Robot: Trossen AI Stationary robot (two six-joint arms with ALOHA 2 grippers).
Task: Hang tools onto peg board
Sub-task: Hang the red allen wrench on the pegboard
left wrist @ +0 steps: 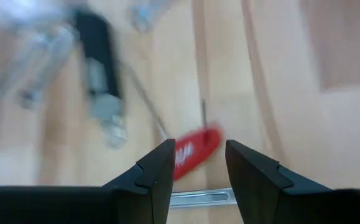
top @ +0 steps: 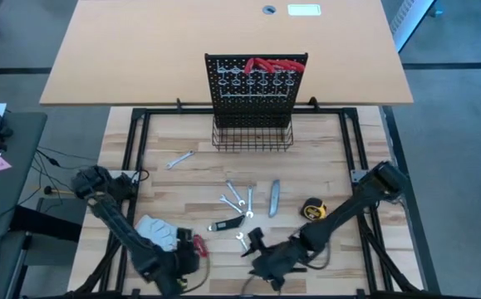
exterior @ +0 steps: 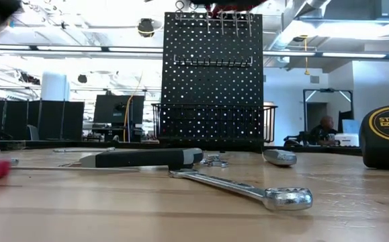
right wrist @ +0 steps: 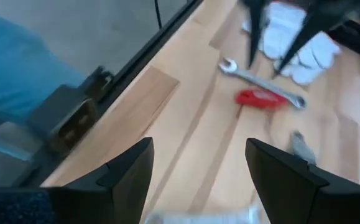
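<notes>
both end effectors stand open and empty at the near edge of the counter [top: 323, 133]: left end effector [left wrist: 198, 177] over a red-handled tool [top: 197, 243], right end effector [right wrist: 198, 180] near centre. loose wrenches [top: 238, 198] lie between them and the far peg board [top: 255, 87].

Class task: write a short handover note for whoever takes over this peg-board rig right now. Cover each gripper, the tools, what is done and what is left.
Left gripper: open, empty, low at the near table edge beside the white gloves, above a red-handled tool.
Right gripper: open, empty, near edge.
Done: red-handled tools hang on the peg board.
Left on the table: wrenches, utility knife, tape measure, black-handled tool, a lone wrench.
</notes>
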